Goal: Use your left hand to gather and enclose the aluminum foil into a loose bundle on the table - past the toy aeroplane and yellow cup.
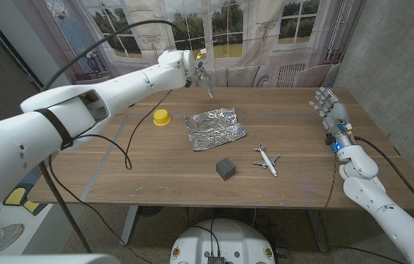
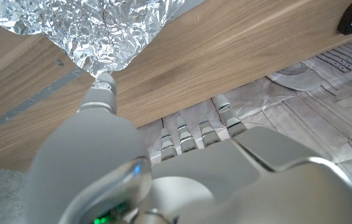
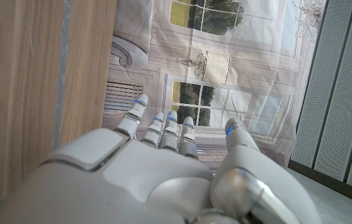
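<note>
— The foil (image 1: 215, 127)?
— Crinkled silver sheet, flat mid-worktop (image 1: 148, 165), between a yellow cup (image 1: 162, 117) and a toy plane (image 1: 267, 159); grey cube (image 1: 226, 169) in front.
— Hands?
— Left hand (image 1: 201, 75) hovers beyond it, fingers apart, empty. Right hand (image 1: 329, 105) spread at the right edge.

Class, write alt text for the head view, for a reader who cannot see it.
A crumpled aluminum foil sheet lies on a wooden table, with the left hand raised beyond it. Nearby: yellow cup, toy aeroplane, grey cube.
</note>
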`<state>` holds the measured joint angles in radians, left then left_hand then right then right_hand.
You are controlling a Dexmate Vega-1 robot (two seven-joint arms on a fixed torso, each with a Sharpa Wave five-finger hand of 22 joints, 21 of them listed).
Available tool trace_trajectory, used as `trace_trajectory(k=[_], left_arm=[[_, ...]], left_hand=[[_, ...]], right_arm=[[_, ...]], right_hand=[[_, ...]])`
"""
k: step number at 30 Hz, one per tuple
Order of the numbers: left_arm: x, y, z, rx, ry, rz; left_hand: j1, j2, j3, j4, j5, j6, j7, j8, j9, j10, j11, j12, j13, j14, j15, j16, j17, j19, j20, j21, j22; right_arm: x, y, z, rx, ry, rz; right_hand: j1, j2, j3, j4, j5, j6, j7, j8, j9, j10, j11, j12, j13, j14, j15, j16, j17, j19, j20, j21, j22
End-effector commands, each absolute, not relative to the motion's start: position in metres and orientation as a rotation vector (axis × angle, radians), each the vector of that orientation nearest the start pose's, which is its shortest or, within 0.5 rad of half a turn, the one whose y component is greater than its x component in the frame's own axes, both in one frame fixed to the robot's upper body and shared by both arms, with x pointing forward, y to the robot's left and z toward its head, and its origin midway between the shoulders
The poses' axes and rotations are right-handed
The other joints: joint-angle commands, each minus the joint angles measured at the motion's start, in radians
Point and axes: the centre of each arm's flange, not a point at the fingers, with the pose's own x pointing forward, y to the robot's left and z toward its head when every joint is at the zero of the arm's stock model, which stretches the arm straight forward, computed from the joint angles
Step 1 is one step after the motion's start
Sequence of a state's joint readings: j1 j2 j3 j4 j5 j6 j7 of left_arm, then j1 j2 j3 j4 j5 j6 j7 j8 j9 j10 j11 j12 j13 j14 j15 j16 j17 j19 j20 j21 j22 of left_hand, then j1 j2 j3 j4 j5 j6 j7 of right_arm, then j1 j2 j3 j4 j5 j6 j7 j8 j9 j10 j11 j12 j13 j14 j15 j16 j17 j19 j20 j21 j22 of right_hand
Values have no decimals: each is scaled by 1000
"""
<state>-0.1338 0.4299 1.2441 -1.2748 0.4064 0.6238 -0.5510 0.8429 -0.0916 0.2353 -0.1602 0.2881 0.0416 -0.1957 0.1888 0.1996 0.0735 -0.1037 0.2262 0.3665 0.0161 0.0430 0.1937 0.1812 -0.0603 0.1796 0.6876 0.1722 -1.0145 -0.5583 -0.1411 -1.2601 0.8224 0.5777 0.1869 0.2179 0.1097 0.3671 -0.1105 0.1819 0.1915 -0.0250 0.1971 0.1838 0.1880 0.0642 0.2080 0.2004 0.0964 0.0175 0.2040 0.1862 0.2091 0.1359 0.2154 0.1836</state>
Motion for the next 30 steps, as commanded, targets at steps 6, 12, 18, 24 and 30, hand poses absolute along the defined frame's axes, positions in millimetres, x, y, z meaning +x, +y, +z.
trace_trajectory(k=[6, 12, 18, 24, 30], left_arm=[[667, 61, 215, 1971, -100, 1], [674, 46, 212, 2010, -143, -14], [684, 34, 207, 2014, -143, -101], [692, 25, 199, 2017, -161, -145], [698, 22, 194, 2009, -181, -176]], left_hand=[[54, -22, -14, -7, 49, -13, -23, 3, 2, -17, 4, -8, -13, -17, -17, -6, 1, 18, -7, -15, 2], [68, -38, -39, 7, 96, -80, -21, -10, 3, -27, -2, -11, -26, -6, -39, 2, 2, 28, -13, -29, 4], [90, -9, -55, 24, 106, -29, -25, 22, 12, -69, -48, -24, -44, -46, -62, -10, 0, 20, -61, -59, 5], [66, -17, -94, 47, 90, -85, -21, 6, 14, -108, 1, -26, -61, -100, 1, -13, 0, -22, 1, -104, 5], [38, -40, -126, 58, 101, -102, -20, 4, 16, -117, 19, -23, -66, -122, 22, -14, 1, -30, 19, -119, 6]], right_arm=[[583, -416, -54, 172, -824, 73], [583, -415, -55, 170, -822, 74], [581, -414, -54, 165, -825, 73], [579, -414, -53, 160, -826, 70], [580, -414, -51, 157, -824, 65]], right_hand=[[-5, -4, 2, 9, 3, 9, 1, 2, 3, 14, 4, 2, 3, 9, 2, -4, 2, 6, 0, 4, 3], [-7, -4, 2, 10, 3, 10, 1, 2, 3, 15, 4, 2, 3, 9, 1, -4, 2, 6, 1, 4, 3], [-8, -4, 3, 9, 4, 10, 1, 1, 3, 15, 0, 2, 3, 9, 2, -5, 1, 6, 1, 3, 3], [-9, -5, 3, 9, 3, 11, 0, 1, 3, 16, 3, 2, 3, 10, 2, -5, 1, 6, 1, 3, 3], [-10, -5, 4, 9, 4, 13, 0, 1, 3, 16, 4, 2, 3, 11, 3, -5, 1, 7, 0, 3, 3]])
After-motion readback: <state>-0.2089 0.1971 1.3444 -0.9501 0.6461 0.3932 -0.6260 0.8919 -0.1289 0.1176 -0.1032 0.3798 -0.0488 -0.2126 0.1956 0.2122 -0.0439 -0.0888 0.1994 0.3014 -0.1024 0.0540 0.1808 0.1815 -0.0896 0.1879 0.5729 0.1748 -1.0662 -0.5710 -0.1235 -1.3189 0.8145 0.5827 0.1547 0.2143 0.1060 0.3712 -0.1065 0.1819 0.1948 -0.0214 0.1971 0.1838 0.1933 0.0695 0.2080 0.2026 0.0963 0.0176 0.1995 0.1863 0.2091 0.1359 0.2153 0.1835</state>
